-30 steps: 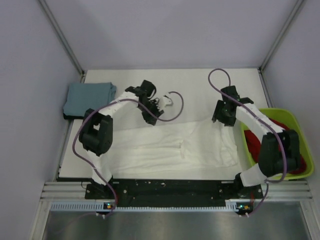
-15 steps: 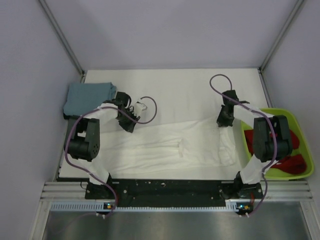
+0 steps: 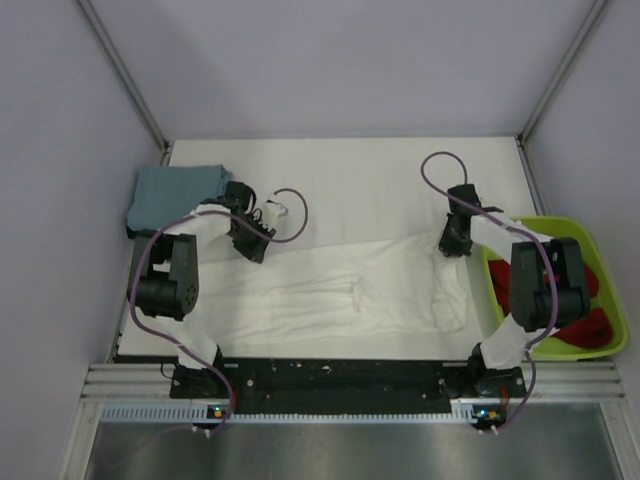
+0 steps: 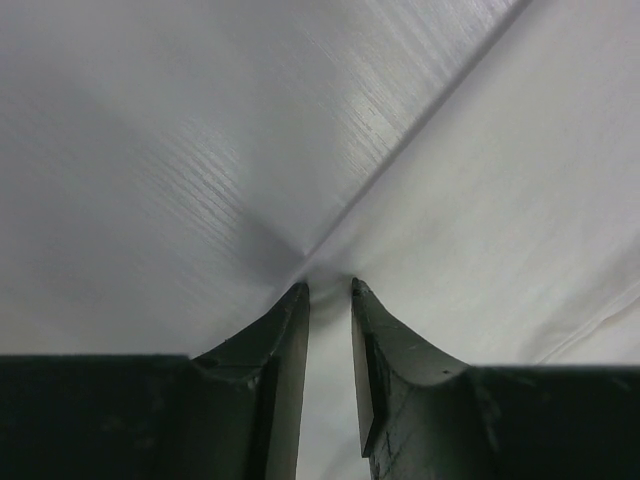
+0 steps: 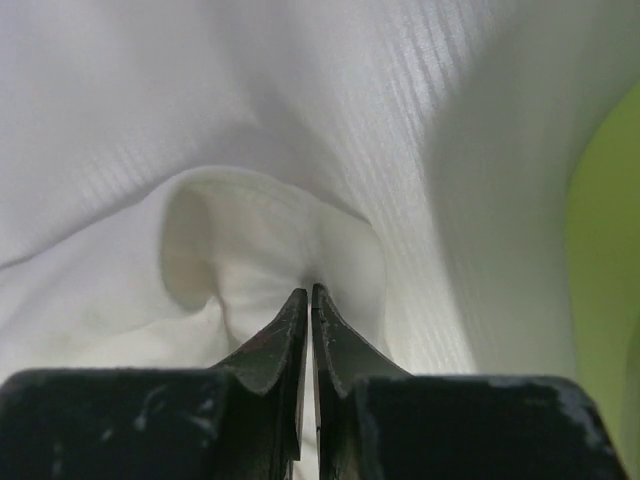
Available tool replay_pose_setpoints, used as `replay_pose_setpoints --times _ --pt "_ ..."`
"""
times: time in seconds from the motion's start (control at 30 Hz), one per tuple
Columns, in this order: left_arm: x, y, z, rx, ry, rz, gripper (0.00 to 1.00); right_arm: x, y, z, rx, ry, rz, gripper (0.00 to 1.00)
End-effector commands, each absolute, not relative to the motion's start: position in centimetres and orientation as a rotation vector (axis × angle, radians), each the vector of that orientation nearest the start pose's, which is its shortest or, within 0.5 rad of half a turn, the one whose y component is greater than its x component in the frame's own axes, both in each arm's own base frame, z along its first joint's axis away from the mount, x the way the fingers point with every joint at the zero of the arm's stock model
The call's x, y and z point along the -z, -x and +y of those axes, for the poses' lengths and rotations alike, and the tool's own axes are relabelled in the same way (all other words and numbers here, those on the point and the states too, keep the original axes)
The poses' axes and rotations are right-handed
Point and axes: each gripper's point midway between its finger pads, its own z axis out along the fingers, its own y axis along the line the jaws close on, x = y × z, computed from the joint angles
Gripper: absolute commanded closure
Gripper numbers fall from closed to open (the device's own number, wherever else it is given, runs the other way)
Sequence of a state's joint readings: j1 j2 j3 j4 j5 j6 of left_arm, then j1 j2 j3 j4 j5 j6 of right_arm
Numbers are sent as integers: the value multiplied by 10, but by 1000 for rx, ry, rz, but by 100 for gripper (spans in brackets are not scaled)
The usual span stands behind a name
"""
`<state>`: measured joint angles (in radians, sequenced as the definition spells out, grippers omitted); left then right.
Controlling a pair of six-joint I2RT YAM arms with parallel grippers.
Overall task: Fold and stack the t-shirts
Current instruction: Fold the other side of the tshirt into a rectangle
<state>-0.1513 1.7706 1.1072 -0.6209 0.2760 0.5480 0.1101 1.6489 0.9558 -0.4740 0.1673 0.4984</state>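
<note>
A large white t-shirt (image 3: 340,290) lies spread across the middle of the table. My left gripper (image 3: 257,243) is down at its far left corner, and in the left wrist view the jaws (image 4: 328,288) are part open at the shirt's edge (image 4: 500,220). At the far right corner my right gripper (image 3: 453,243) is shut on a bunched fold of the same shirt (image 5: 260,230), the fingertips (image 5: 309,290) nearly touching. A folded blue-grey t-shirt (image 3: 180,192) lies at the back left, with a black t-shirt's edge (image 3: 135,232) showing under it.
A lime-green bin (image 3: 560,225) holding red cloth (image 3: 590,330) stands at the table's right edge, close to my right arm; its wall (image 5: 610,300) shows in the right wrist view. Grey walls enclose the table on three sides.
My left gripper moved left and nearer, from the back middle to the shirt's far left corner. My right gripper closed on the cloth. The shirt's right end has narrowed.
</note>
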Motion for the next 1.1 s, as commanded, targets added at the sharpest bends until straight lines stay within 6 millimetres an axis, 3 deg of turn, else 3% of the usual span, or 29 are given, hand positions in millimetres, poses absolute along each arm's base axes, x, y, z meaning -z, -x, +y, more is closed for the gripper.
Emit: replay_pose_setpoints --times 0.0,0.07,0.13,0.2,0.33,0.4,0.47,0.6,0.67,0.73,0.87,1.07 --pt "-4 -325 -56 231 -1011 2697 70 -82 -357 41 21 -367 2504 93" --pt "-17 -327 -60 254 -1013 2672 68 -105 -364 51 -19 -353 2440 87" --pt "-32 -329 -66 290 -1027 2635 65 -115 -368 65 -98 -343 2410 80" --pt "-44 -335 -69 297 -1043 2592 59 -112 -372 76 -175 -324 2424 78" --pt "-61 -352 -88 358 -1062 2519 52 -89 -374 77 -150 -354 2496 72" --pt "-76 -360 -117 418 -1129 2464 51 -86 -372 76 -150 -357 2504 70" --pt "-89 -358 -163 510 -1225 2378 53 -86 -369 77 -178 -361 2509 70" --pt "-105 -365 -246 680 -1269 2239 55 -78 -342 79 -239 -404 2558 68" --pt "-103 -366 -280 722 -1303 2212 55 -72 -325 77 -235 -419 2585 64" --pt "-88 -366 -308 716 -1342 2213 53 -63 -310 74 -222 -422 2613 62" --pt "-76 -371 -353 714 -1358 2151 50 -52 -300 80 -259 -414 2647 62" --pt "-47 -377 -373 626 -1362 2190 48 -33 -298 83 -264 -413 2698 69"
